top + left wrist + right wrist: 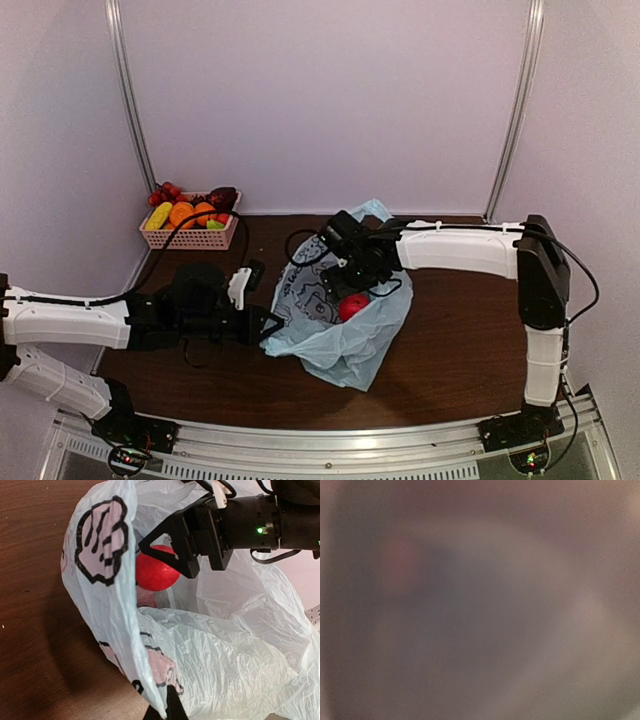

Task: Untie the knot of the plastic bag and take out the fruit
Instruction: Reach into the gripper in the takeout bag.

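Dark brown wood of the bench and plain white walls are framing the scene. At the centre, the right tool is hanging in the gaping mouth of the plastic bag, its black fingers sitting right over the red round fruit lying inside. Whether they are apart or clamping on it cannot be told, since the right wrist view is showing only a blur, probably because film is lying against the camera. The left tool looks to be clamped on the near rim of the bag, holding that printed side up. Risk is coming mainly from the film: a fold is likely sitting beside the fruit and could be getting pinched along with it, so the whole bag would be lifting with the arm. Such a smooth ball could also be squirting out of a shallow grip and rolling deeper under the crumpled plastic. If the left tool were slipping off the thin rim, the mouth would be collapsing onto the right tool. Farther out, a black cable is looping beside the bag and could be snagging on it. Well apart, at the far left corner, a pink basket is holding other fruit, off the working path.
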Available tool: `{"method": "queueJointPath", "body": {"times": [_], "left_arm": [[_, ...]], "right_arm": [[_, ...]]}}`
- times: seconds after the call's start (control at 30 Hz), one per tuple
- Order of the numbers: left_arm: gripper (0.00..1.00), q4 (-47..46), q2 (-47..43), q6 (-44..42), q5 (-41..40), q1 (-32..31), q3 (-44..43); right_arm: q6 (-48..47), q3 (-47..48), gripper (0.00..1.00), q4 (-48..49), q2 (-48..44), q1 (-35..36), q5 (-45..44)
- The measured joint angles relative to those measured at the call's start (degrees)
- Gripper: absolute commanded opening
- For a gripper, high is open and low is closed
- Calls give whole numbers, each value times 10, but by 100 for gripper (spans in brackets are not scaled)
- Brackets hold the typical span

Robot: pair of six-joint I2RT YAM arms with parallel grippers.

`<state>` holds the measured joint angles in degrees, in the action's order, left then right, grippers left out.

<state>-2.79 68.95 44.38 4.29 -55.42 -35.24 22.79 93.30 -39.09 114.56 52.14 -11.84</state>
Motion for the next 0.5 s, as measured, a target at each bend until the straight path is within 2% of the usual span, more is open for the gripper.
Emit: {"method": "queueJointPath", "body": {"times": [0.3, 0.5], "left_arm": [[0, 8, 2, 0, 4, 0, 0], [0, 11, 2, 0, 4, 0, 0]], "right_arm": [[39, -26, 95, 42, 41, -25, -31], [59, -64, 90, 79, 48, -33, -13]]}}
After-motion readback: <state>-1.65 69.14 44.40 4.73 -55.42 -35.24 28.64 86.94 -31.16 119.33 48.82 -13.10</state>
